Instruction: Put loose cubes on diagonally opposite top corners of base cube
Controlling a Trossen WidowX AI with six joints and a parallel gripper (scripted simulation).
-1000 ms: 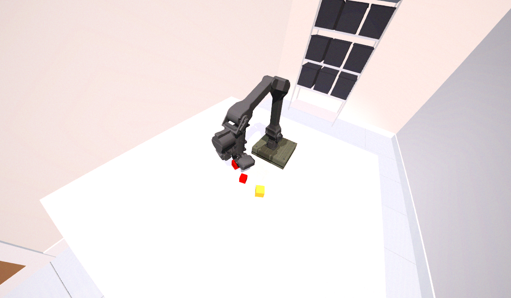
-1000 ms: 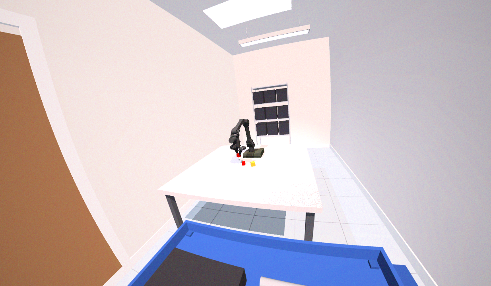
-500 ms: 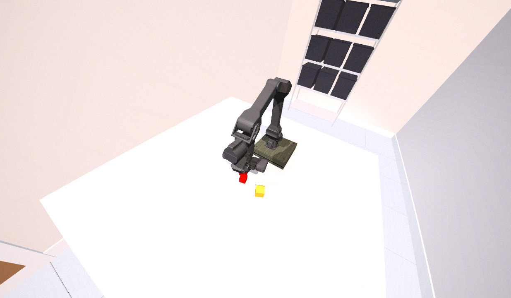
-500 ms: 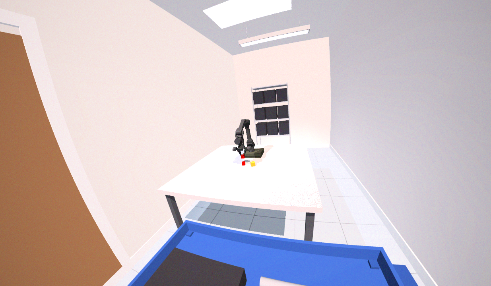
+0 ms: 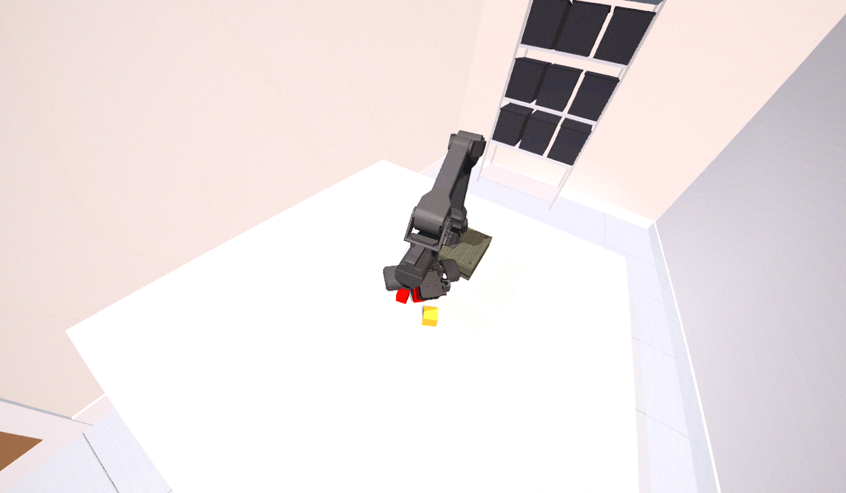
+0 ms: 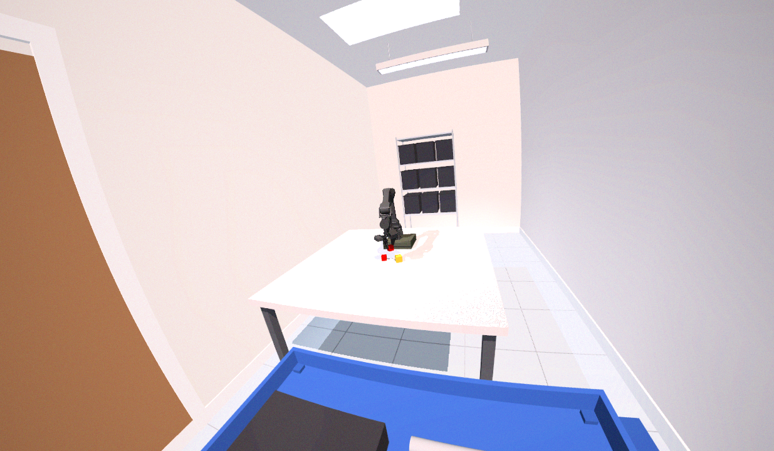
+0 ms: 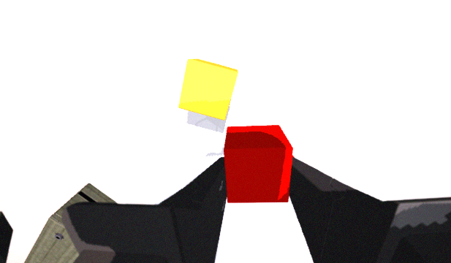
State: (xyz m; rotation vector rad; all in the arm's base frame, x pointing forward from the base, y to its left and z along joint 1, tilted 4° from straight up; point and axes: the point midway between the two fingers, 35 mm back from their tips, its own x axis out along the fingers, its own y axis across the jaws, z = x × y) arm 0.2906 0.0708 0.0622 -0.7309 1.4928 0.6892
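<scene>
The yellow base cube (image 5: pixel 429 317) (image 6: pixel 398 258) (image 7: pixel 208 89) stands on the white table with nothing on top. One loose red cube (image 5: pixel 402 296) (image 6: pixel 383 257) lies on the table beside it, to its left in the top and exterior views; it does not show in the wrist view. My gripper (image 5: pixel 418 292) (image 6: pixel 390 245) (image 7: pixel 255 163) is shut on the other red cube (image 5: pixel 416 296) (image 6: pixel 390 248) (image 7: pixel 256 179), with a finger on each side. The held cube is in the air, behind the yellow cube in the top and exterior views and not over it. The arm partly hides it in the top view.
The arm's wooden mounting block (image 5: pixel 475 254) (image 6: pixel 407 240) (image 7: pixel 46 241) sits on the table (image 5: pixel 290 343) (image 6: pixel 344 285) behind the cubes. A shelf with dark bins (image 5: pixel 539 131) (image 6: pixel 428 202) stands beyond the table. A blue tray (image 6: pixel 462 409) is in the foreground of the exterior view.
</scene>
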